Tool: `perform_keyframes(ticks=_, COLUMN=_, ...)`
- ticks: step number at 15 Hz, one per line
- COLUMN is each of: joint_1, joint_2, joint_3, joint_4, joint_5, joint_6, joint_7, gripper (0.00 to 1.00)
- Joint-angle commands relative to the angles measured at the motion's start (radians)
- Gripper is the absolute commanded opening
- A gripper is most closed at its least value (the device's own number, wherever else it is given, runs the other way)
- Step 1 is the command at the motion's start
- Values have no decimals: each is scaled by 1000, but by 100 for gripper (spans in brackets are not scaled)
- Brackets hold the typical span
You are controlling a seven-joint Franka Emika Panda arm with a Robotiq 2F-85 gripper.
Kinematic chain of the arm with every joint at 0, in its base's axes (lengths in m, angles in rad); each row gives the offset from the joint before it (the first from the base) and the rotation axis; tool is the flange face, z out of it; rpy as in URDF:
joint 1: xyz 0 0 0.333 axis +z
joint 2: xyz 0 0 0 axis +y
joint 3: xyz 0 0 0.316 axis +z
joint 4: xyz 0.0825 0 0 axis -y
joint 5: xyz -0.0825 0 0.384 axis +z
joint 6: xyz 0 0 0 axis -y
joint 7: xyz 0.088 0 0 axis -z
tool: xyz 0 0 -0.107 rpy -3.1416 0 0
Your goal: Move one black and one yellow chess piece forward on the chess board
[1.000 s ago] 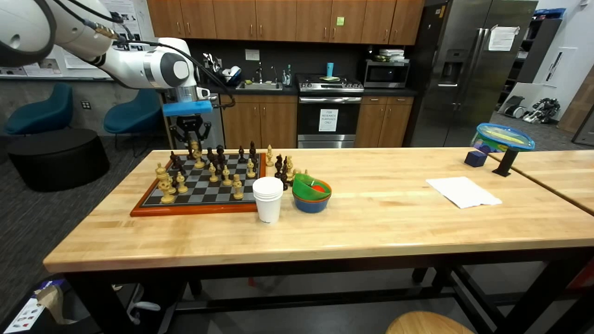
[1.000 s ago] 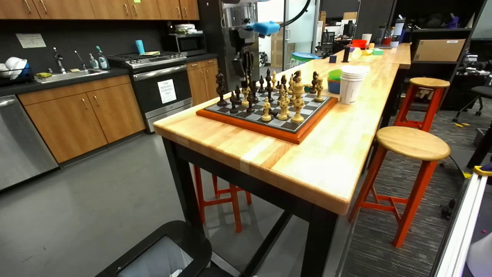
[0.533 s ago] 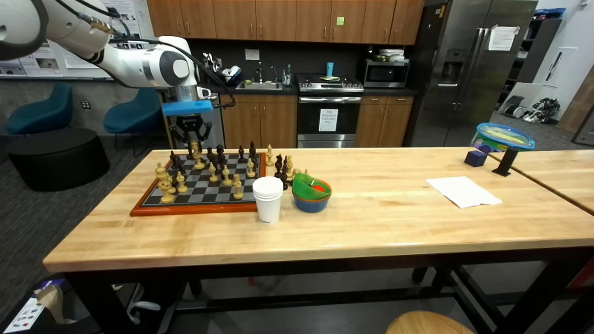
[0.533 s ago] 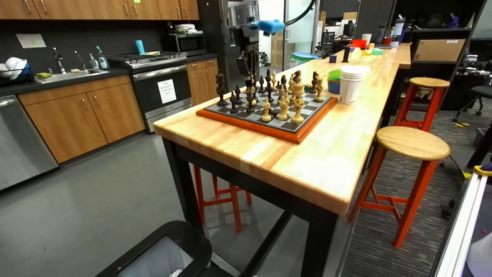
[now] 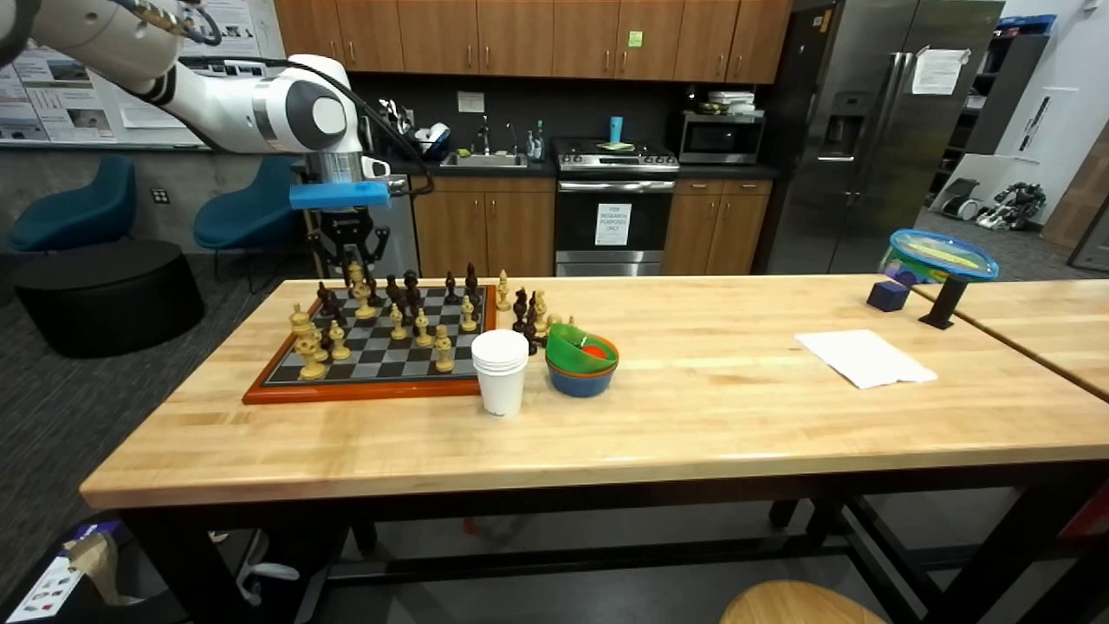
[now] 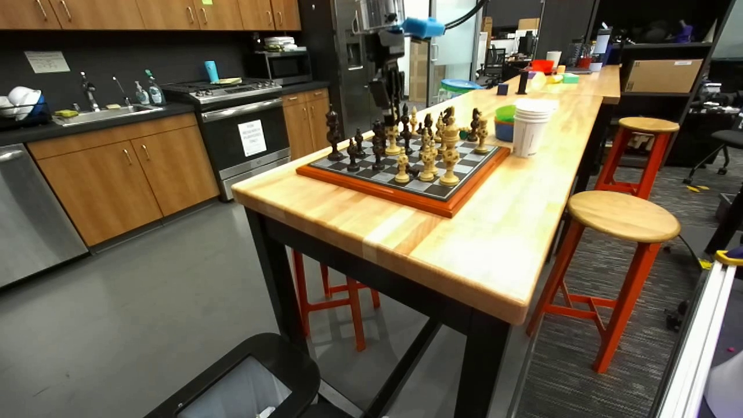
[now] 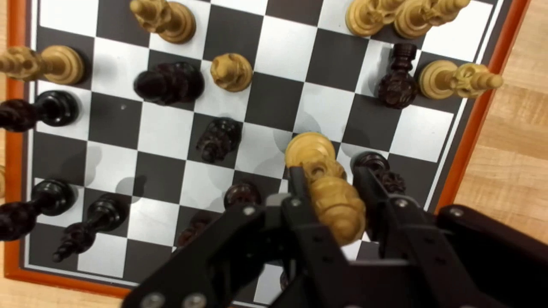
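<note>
Background, in an exterior view: wood cabinets [image 5: 520,39]. Foreground: butcher-block table [image 5: 736,416], bearing the chess board [image 5: 372,393]; white cups [image 5: 500,377] near its corner. Gripper [image 5: 353,266], pointing down over the board's far part, at the top of one upright yellow chess piece [image 5: 362,297].

In an exterior view: same board, near the table's end; black chess pieces [image 6: 353,159] around; gripper at the yellow chess piece's upper portion.

In the wrist view: two fingers [image 7: 299,209], a narrow space apart, clamped on the yellow chess piece, one either side. One fallen black piece [image 7: 397,85], just beside another yellow piece [image 7: 460,80].
</note>
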Motion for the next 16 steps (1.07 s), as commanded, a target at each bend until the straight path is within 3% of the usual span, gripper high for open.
perform_keyframes(ticks=1, joint_1=-1, joint_2=-84, joint_3=-6, joint_4=-86, joint_5=2, joint_6=-23, joint_7=27, gripper=8)
perform_keyframes(ticks=10, joint_1=-1, joint_2=-158, joint_3=-11, joint_4=-209, joint_5=22, joint_6=-17, joint_7=70, gripper=8)
perform_keyframes(ticks=16, joint_1=-3, joint_2=-157, joint_3=-17, joint_4=-222, joint_5=28, joint_6=-2, joint_7=66, gripper=8)
